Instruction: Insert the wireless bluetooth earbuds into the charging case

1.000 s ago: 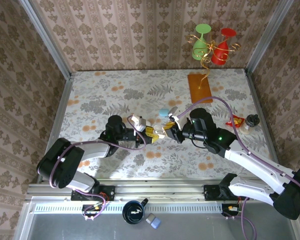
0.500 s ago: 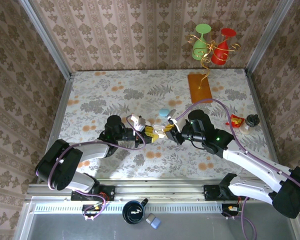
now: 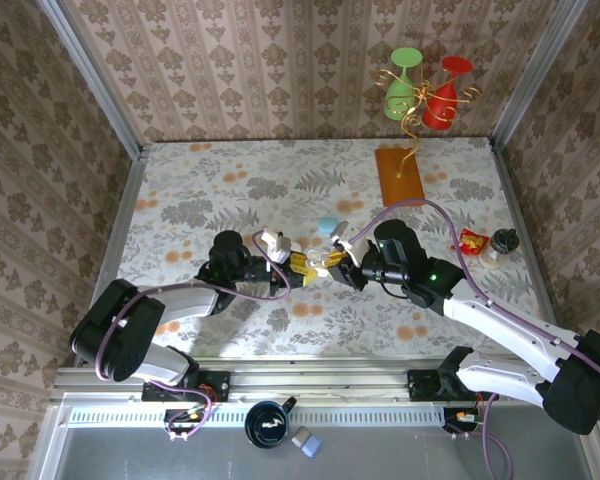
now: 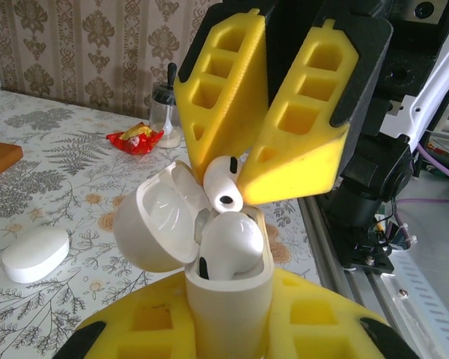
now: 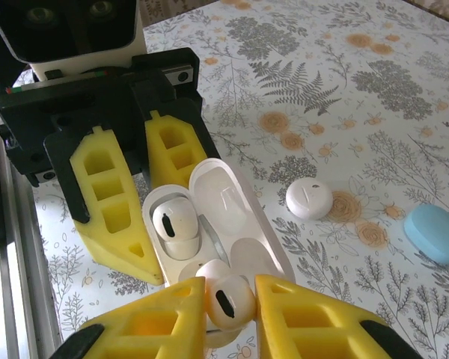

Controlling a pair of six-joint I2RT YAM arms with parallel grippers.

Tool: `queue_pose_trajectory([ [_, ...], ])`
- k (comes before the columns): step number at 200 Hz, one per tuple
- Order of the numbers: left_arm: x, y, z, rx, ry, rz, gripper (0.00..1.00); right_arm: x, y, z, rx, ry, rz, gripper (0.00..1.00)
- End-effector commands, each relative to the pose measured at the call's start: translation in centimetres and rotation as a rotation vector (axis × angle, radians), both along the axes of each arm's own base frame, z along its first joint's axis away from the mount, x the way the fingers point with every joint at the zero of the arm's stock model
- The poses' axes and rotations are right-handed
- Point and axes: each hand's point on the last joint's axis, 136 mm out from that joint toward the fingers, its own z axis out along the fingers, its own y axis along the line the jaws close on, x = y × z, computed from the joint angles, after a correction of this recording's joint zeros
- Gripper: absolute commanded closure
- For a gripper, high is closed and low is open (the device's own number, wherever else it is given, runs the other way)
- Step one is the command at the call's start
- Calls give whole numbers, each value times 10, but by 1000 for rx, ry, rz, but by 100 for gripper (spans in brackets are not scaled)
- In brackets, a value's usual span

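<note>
charging case point(image 4: 228, 299) open, clamped in left gripper point(image 3: 300, 264) (one earbud point(image 5: 176, 224) seated); second earbud point(image 4: 224, 183) pinched in right gripper point(image 5: 230, 318), just above

One earbud point(image 4: 232, 243) in the case point(image 5: 226, 200) in the left hand point(image 4: 228, 303), another earbud point(image 4: 224, 183) in the right hand point(image 5: 228, 299) above.

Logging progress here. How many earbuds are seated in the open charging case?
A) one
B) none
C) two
A: one earbud sits in the charging case, while the right gripper pinches the second earbud above it.
</note>
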Motion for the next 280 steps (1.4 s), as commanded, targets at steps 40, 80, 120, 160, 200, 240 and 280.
queue_pose_trajectory([
  [40, 3, 4, 15, -44, -63, 22, 100, -3, -7, 22, 72, -57, -30, 53],
  [80, 10, 6, 7, -44, -174, 65, 100, 16, -22, 46, 247, 39, -183, 40],
  [120, 23, 11, 3, -40, -340, 172, 100, 38, -29, 44, 340, 272, -339, 39],
  [160, 31, 17, -4, 2, -471, 261, 100, 54, -19, 25, 315, 400, -397, 39],
  [200, 35, 21, -11, 47, -556, 305, 100, 75, -10, -1, 237, 543, -490, 36],
  [240, 35, 20, -16, 88, -578, 294, 100, 84, 12, -19, 161, 633, -474, 31],
  [280, 33, 24, -19, 98, -577, 307, 100, 84, 18, -37, 111, 682, -462, 29],
])
